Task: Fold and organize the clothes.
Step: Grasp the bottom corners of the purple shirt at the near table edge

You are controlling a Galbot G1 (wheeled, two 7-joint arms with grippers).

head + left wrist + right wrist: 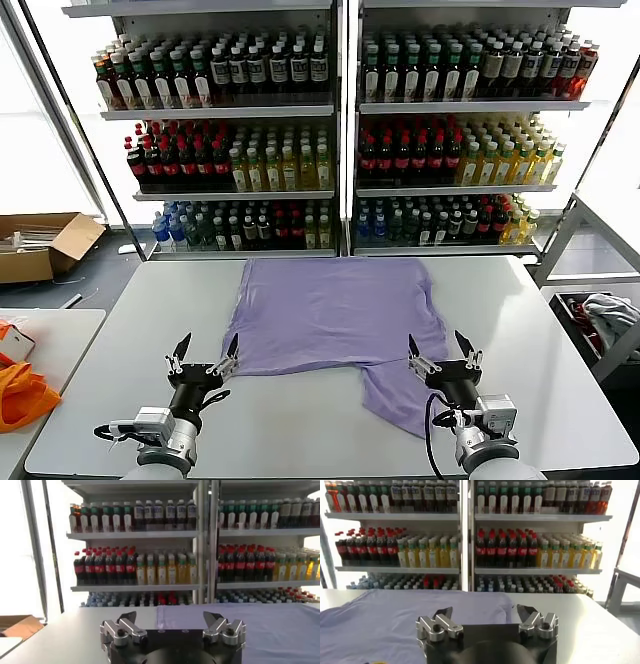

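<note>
The left gripper (pixel 207 350) stands with its two fingers spread wide apart and holds nothing; it is over the bare table (pixel 120 330) at the near side, just beside the left lower edge of the T-shirt (pixel 330 310), and its right finger comes close to the cloth without a clear contact. The right gripper (pixel 441 348) has its fingers apart in the same way and is empty too; it is above the lower right part of the shirt, where a flap of cloth hangs out toward the near edge of the table. In the left wrist view the left gripper (pixel 173 621) points to the far side, with grey table under it and lavender cloth (pixel 260 630) to one side; in the right wrist view the right gripper (pixel 486 616) has the lavender cloth (pixel 380 615) spread before it.

The T-shirt lies flat in the middle of the table, light purple, a little wrinkled. Behind the table stand shelves of bottles (pixel 340 130); at the left there is a cardboard box (pixel 40 245) on the floor and an orange fabric (pixel 20 390) on a side table.
</note>
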